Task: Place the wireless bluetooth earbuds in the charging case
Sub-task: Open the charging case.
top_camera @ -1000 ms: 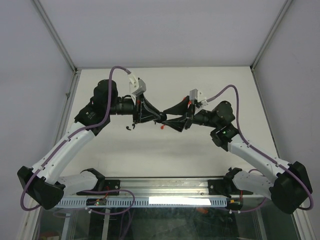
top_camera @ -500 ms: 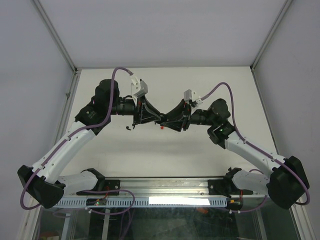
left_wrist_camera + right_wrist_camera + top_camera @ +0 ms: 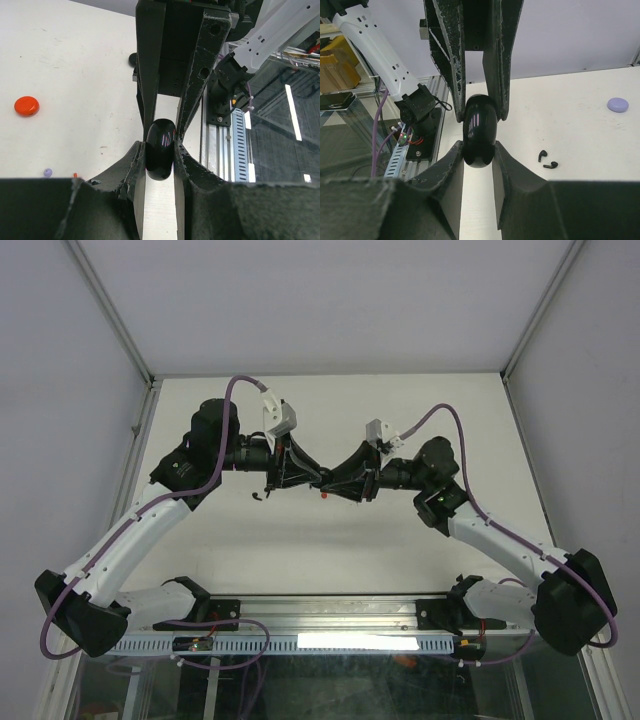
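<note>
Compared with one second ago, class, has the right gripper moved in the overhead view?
Yes. The right gripper has shifted left, toward the fixed red speck on the table, meeting the left gripper on the black case.

**Left arm**, **right arm**: both were built of white link shells dotted with small dark screws, with black joint housings and black base blocks.
**Purple cable**: one ran looped outside each arm.
**Camera mount**: a pale grey one sat at each wrist.
**Left claw**, **right claw**: the fingers were matte black, tapered and rough-surfaced, flecked with pale scuffs. One finger was pierced by round holes.
</note>
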{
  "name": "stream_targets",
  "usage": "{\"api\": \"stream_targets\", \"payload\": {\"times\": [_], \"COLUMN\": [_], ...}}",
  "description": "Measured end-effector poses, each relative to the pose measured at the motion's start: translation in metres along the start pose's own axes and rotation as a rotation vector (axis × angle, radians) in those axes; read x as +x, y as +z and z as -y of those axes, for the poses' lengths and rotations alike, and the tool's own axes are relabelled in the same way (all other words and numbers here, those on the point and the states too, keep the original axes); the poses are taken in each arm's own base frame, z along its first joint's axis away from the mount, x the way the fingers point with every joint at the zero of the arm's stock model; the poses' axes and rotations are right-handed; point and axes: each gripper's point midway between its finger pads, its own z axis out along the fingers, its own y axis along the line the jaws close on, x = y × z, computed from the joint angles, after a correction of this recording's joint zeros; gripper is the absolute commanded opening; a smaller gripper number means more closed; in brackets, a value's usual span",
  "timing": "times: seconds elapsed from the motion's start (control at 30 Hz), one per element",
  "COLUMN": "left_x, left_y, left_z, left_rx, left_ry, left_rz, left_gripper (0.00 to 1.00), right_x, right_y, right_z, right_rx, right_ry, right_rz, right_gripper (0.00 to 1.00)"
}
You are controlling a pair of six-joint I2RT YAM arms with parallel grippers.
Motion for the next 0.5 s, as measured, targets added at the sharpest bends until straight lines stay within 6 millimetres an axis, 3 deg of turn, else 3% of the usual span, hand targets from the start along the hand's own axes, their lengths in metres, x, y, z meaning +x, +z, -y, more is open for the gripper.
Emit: {"api": "stream_targets", "payload": {"times": [0.2,0.43,0.5], "left_x": [0.0006,0.0038,0.0046], "left_y": [0.0001,0.0022,0.0025], "left_z": [-0.0033,-0.0086,-0.0095], "left_rx": [-0.021,-0.043,-0.047], "left_ry": [-0.013,-0.045,-0.054], "left_rz": [-0.003,-0.011,-0.014], "left_gripper": [0.42,0.52,0.63], "right_x": [0.0008,0.0070,0.0068], "right_y": [0.0000,-0.0024,-0.0024], "right_z": [-0.0008,-0.0039,-0.0039], "right_rx": [-0.016,-0.037,-0.039], "right_ry": [-0.043,-0.097,-0.106], "right_rz": [0.017,0.031,0.032], "right_gripper": [0.00,0.00,0.00]}}
